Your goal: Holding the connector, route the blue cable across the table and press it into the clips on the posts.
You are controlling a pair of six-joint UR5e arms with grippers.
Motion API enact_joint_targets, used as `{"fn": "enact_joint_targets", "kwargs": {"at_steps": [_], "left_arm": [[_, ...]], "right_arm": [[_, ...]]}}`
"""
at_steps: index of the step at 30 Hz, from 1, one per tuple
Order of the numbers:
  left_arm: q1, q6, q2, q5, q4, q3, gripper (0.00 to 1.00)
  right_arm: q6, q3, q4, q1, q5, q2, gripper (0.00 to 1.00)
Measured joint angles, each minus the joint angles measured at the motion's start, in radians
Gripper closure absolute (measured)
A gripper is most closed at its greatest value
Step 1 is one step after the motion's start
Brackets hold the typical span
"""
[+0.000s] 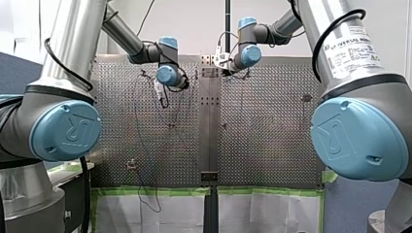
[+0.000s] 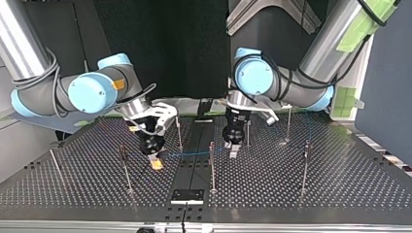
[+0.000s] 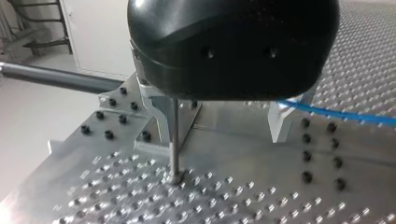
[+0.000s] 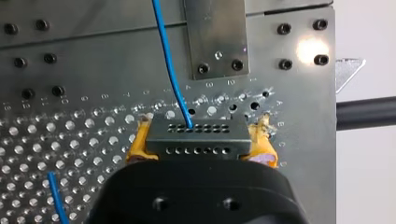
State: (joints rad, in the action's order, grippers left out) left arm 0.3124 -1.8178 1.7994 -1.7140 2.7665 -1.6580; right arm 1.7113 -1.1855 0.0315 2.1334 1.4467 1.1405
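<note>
Cable [image 4: 168, 70] over the table's [image 2: 340, 184] middle
Connector [image 4: 195, 135] sits in my right gripper [image 4: 200, 140]; the cable runs ahead to my left gripper [image 3: 219, 133], just beside a post [image 3: 173, 144].

- Front view: behind and above the arms [image 1: 65, 131], looking across the perforated table [image 1: 262, 121] to its far edge.
- Top view: above and beyond that edge, facing back.
- Wrist views: close, sharing the centre strip [image 3: 233, 140] and blue cable [image 3: 336, 113].

cable [image 4: 168, 60]: blue, as we see it.
connector [image 4: 196, 136]: grey, w/ 2 rows of small dark holes.
our right gripper [image 4: 198, 142]: black body, yellow pads [image 4: 135, 148].
our left gripper [image 3: 220, 135]: black body, bare-metal fingers [image 3: 279, 122].
table [image 2: 340, 170]: silver, dotted hole grid.
arm caps [image 1: 65, 131]: lt blue.
tape [image 1: 150, 191]: green.
</note>
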Motion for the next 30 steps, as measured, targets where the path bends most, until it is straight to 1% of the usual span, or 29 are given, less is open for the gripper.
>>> {"fn": "enact_joint_targets", "kwargs": {"at_steps": [5,11,16,20,24,30], "left_arm": [[0.02,-0.002,-0.042,0.0,0.038,-0.038,0.0],[0.047,-0.003,-0.093,0.0,0.047,-0.087,0.0],[0.066,-0.001,-0.133,0.0,0.05,-0.122,0.0],[0.089,0.015,-0.168,0.0,0.054,-0.136,0.0],[0.112,0.039,-0.179,-0.006,0.047,-0.139,0.0],[0.146,0.081,-0.181,-0.047,0.016,-0.131,0.0]], "right_arm": [[-0.006,-0.002,-0.007,-0.007,0.01,0.0,1.0],[-0.017,-0.014,-0.016,-0.013,0.03,0.0,1.0],[-0.02,-0.025,-0.017,-0.015,0.036,0.0,1.0],[-0.02,-0.032,-0.018,-0.015,0.037,0.0,1.0],[-0.019,-0.041,-0.019,-0.016,0.037,0.0,1.0],[-0.018,-0.053,-0.019,-0.016,0.037,0.0,1.0]]}}
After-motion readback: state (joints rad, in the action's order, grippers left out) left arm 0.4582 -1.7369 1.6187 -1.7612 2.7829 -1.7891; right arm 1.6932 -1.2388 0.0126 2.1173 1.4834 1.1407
